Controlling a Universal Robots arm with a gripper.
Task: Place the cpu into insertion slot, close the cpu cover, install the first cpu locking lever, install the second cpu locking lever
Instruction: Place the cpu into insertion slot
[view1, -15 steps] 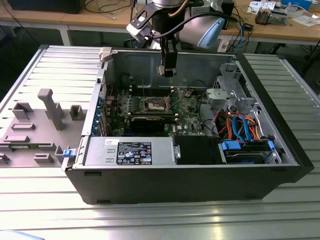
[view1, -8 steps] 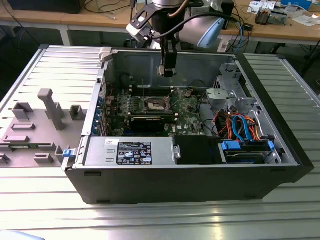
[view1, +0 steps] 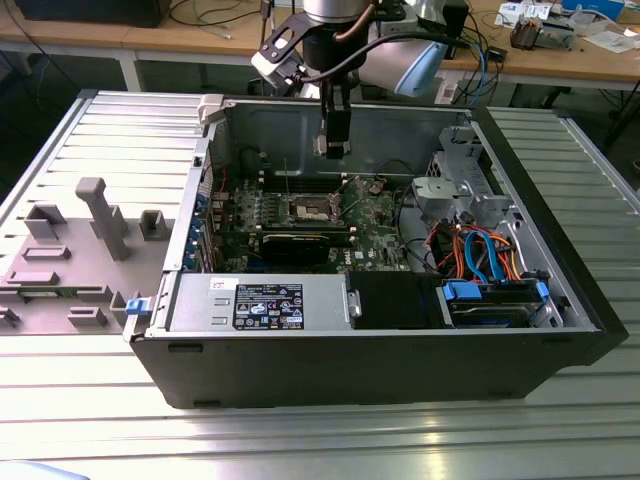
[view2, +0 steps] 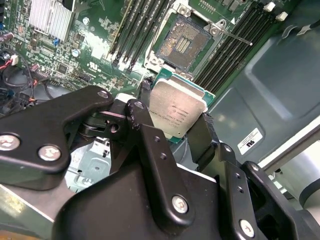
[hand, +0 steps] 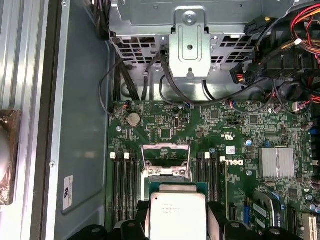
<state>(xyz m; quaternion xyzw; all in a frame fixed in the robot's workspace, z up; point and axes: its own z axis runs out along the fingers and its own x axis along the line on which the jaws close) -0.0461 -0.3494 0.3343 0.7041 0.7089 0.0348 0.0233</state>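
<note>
A ribbed grey metal table (view1: 300, 440) carries an open computer case (view1: 400, 370) lying on its side, with a grey plastic fixture (view1: 100, 215) on the table at the exterior view's left. Nearest inside the case are the labelled power supply (view1: 260, 303) and, toward the exterior view's right, a drive bay with blue tabs (view1: 490, 300) under orange and blue cables. Beyond them lies the green circuit board with a long black graphics card (view1: 300, 243), and just past that card the insertion slot (view1: 312, 208), its dark centre bare.

In the second wrist view the slot (view2: 182, 44) sits between rows of memory slots (view2: 137, 30), with a thin locking lever (view2: 234, 36) swung out across the row on one side. In the first wrist view the cpu cover (hand: 166, 147) stands lifted, its square window open.

The gripper (view1: 334, 145) hangs above the board, near the case's far wall and clear of the slot. Its black fingers (view2: 200, 137) pinch the cpu (view2: 177, 111) by two opposite edges, silver top toward the cameras, green edge showing around it. In the first wrist view the cpu (hand: 177, 215) hovers just beside the slot, apart from it.

Behind the case run wooden benches (view1: 560, 60) strewn with cables
</note>
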